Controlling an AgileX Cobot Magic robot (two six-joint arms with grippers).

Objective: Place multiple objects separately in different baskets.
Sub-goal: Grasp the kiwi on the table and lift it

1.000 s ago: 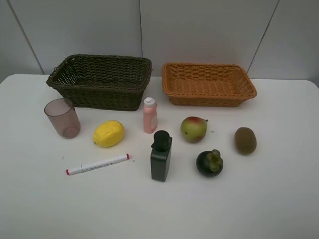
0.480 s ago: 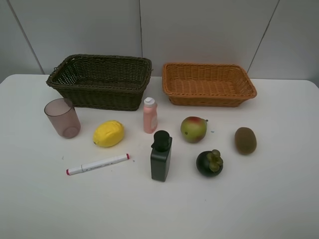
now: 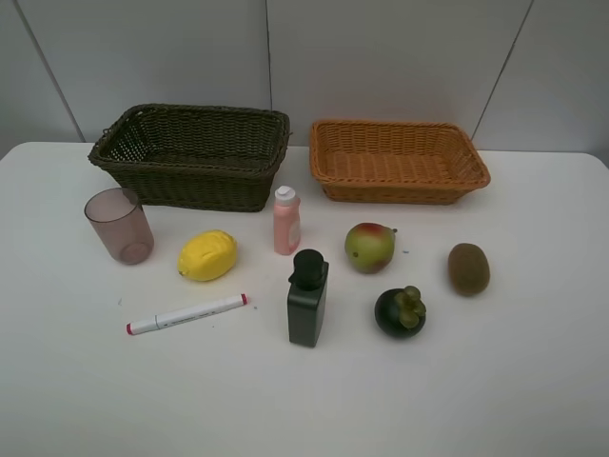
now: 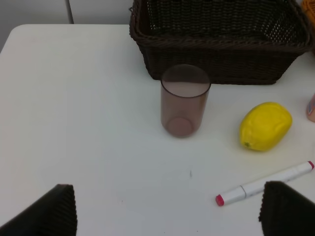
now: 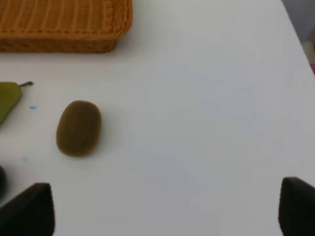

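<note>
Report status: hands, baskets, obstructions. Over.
Left hand and right hand open, empty. Dark basket, orange basket: nothing seen inside. Kiwi before right hand, nothing in the way.

Bright, even, diffuse light washes the white worktop [image 3: 533, 381], which is nearly blown out in the wrist views. Shadows are faint and soft-edged, hugging the bases of the dark green pump bottle [image 3: 307, 303] and the mangosteen [image 3: 400, 312]. The exterior high view is crisp. The right wrist view is softer, and the kiwi [image 5: 78, 128] looks slightly blurred. The dark fingertips [image 4: 49, 211] of the left hand [image 4: 168, 211] are out of focus.
</note>
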